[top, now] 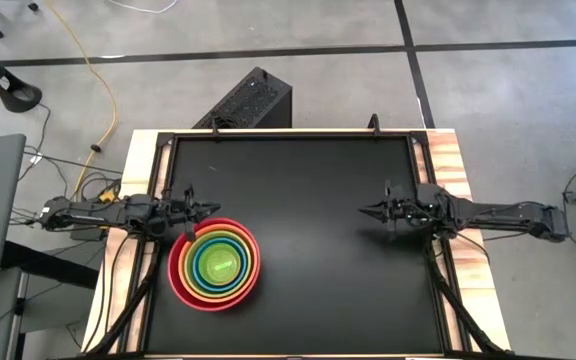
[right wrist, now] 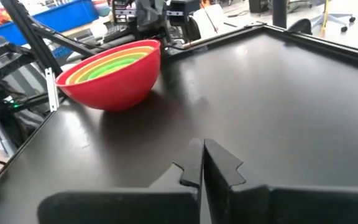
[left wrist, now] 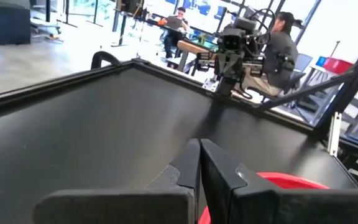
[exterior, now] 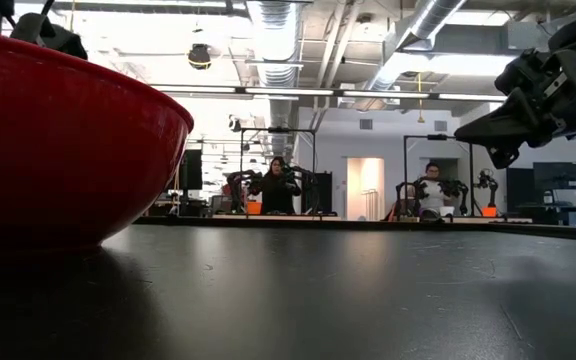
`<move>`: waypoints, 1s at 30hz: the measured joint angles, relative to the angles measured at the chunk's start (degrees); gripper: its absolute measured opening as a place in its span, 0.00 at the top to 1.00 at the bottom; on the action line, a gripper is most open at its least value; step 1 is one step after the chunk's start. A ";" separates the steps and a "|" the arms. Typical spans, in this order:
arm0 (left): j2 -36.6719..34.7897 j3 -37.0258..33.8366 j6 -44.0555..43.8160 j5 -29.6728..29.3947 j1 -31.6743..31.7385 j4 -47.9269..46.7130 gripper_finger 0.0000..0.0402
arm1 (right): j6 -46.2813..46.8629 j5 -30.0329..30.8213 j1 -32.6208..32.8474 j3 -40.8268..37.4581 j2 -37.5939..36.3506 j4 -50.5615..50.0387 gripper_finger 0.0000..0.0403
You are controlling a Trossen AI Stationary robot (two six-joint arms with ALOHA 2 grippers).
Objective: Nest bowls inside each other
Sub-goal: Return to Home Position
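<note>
High view, left to right: I've got the left pincer (top: 206, 209) at the worktop's (top: 308, 180) left edge, fingers pressed together, just beside the far rim of the bowls (top: 215, 265). The bowls sit nested in one stack, front-left on the worktop, red outermost, bright green at centre. The right pincer (top: 365, 211) is well apart on the right side, also pressed together. Behind the worktop are a black perforated box (top: 253, 100) and a yellow cable (top: 95, 150) on the floor. In the low view the stack's red wall blocks the left; two seated people (exterior: 278, 188) are at far stations.
</note>
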 joint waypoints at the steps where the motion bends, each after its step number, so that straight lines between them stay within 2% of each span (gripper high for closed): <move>1: 0.02 0.00 0.13 -0.12 0.00 -0.02 1.00 | 0.00 0.00 0.02 0.00 0.00 -0.07 0.91; 30: 0.04 -0.17 -0.37 -0.56 0.01 -0.11 1.00 | 0.11 0.15 0.20 -0.04 0.02 -3.11 0.90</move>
